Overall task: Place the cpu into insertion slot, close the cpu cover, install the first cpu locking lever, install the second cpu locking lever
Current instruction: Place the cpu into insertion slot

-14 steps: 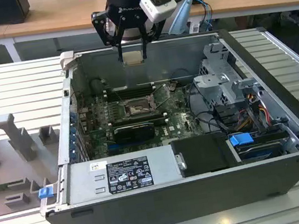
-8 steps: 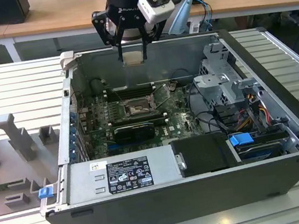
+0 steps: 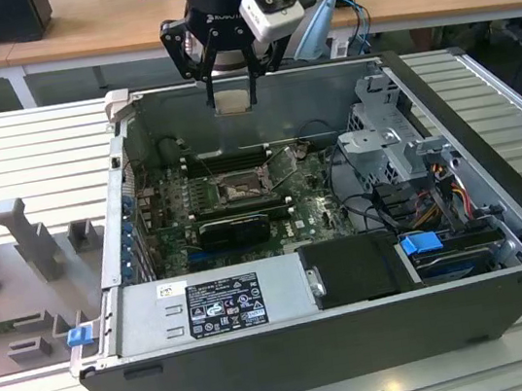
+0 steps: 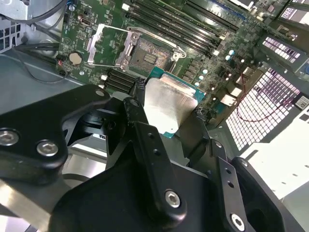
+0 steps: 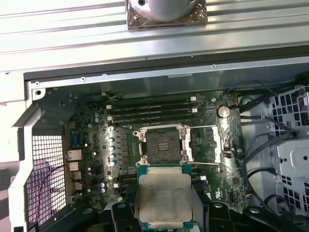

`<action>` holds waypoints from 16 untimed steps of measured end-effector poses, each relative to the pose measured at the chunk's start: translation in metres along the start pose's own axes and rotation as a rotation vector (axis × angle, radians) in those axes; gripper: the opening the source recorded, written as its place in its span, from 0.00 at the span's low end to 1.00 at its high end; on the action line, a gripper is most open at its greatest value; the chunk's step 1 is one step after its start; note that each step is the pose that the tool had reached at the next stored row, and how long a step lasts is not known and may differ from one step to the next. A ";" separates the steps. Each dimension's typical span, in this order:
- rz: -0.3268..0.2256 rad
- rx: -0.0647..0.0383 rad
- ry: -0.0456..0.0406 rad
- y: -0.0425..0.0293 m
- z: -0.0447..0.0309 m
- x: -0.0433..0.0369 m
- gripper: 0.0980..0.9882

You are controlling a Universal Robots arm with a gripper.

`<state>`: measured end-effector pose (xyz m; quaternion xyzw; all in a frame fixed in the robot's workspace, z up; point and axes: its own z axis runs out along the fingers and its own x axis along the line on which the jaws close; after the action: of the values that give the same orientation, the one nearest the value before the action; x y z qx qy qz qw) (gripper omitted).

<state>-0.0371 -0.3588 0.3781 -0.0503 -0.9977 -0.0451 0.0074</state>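
With gripper (image 3: 232, 99) clamped on the cpu (image 5: 163, 195), holds it aloft over the open computer case (image 3: 361, 338), near its far wall in the exterior view. Below, mid-motherboard (image 5: 87, 126): bare insertion slot (image 5: 161, 145), cpu cover (image 4: 92, 43) flipped back beside it.

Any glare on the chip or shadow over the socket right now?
Second wrist view: the cpu, held in the gripper, glares white across its metal top. First wrist view: its top is mottled grey with little glare, and the insertion slot reads dark. Exterior view: even light inside the case.
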 end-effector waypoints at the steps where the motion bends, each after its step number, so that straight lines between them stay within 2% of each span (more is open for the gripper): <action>1: 0.002 0.000 -0.0002 0.0000 0.0000 0.0000 0.48; 16: 0.026 0.000 -0.0024 0.0000 0.0002 0.0000 0.48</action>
<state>-0.0371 -0.3588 0.3779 -0.0632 -0.9970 -0.0452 0.0068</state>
